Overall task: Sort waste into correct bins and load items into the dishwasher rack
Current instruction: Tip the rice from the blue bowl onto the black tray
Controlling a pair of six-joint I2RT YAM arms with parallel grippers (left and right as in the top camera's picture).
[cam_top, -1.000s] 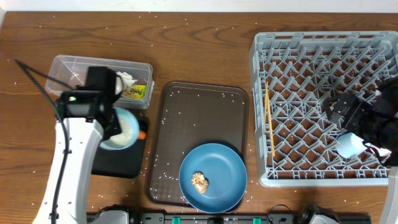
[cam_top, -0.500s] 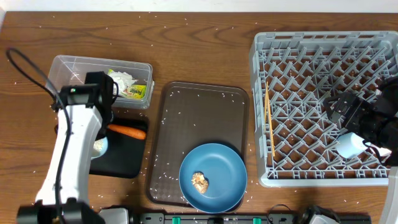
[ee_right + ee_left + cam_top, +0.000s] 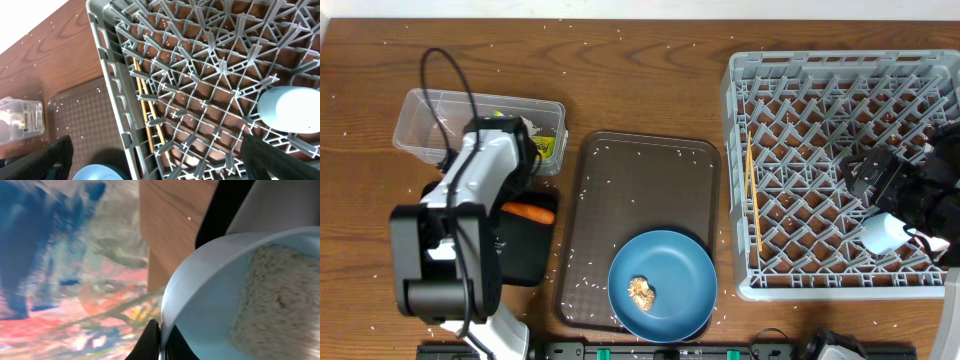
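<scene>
In the left wrist view my left gripper (image 3: 159, 339) is shut on the rim of the small pale bowl (image 3: 210, 275), which is tipped on its side with white rice (image 3: 280, 295) stuck inside. From overhead the left arm (image 3: 480, 190) covers that bowl, between the clear tub (image 3: 430, 120) and the black tray (image 3: 525, 255). An orange carrot (image 3: 528, 212) lies on the black tray. The blue plate (image 3: 675, 265) carries a brown lump (image 3: 641, 291). My right gripper (image 3: 155, 147) hangs open over the dishwasher rack (image 3: 790, 80), beside a light-blue cup (image 3: 290, 110).
The brown serving tray (image 3: 645, 180) lies mid-table under the plate's far edge. Yellow chopsticks (image 3: 753, 195) lie along the rack's left side. A printed wrapper (image 3: 548, 147) and white paper sit in the clear tub. Rice grains are scattered over the wood.
The left arm has swung and rolled its wrist: the bowl, seen over the black tray a second ago, is now hidden under the arm, and the carrot is uncovered. The right arm is still.
</scene>
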